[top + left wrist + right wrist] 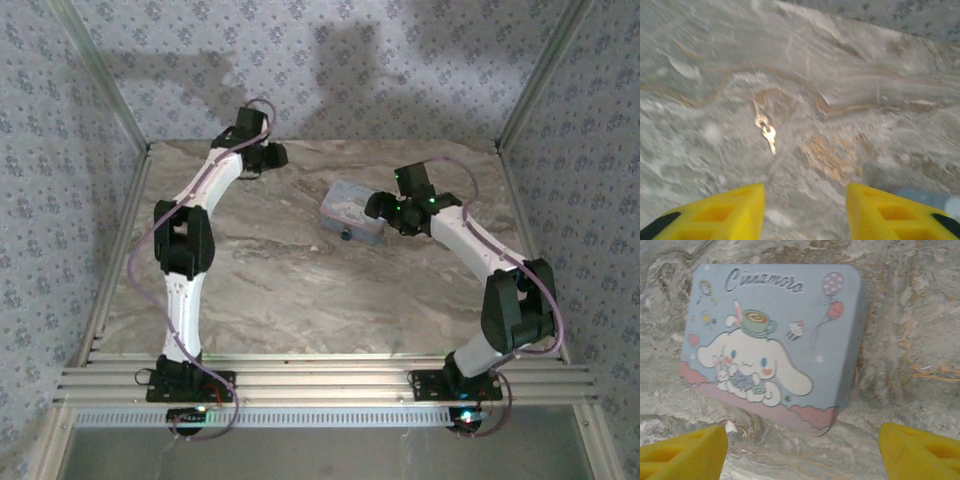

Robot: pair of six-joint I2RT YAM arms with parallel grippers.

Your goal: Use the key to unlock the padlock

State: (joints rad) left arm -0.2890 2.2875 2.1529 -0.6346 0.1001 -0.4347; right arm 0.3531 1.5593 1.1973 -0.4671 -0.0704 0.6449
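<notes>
Two small brass keys joined together lie flat on the marble table, ahead of my left gripper (805, 215). Its yellow fingers (715, 215) stand apart with nothing between them. In the top view the left gripper (272, 156) is near the back edge of the table, a little left of centre. A tiny dark-teal padlock (346, 236) hangs at the near side of the pale blue tin (352, 212). My right gripper (385, 208) hovers at the tin's right end. In the right wrist view it (802, 455) is open just short of the tin's picture lid (775, 335), touching nothing.
The marble table (300, 290) is bounded by an aluminium frame (110, 270) and patterned walls on three sides. A pale blue-grey shape (922, 196) sits beside the left gripper's right finger. Open tabletop lies between the arms.
</notes>
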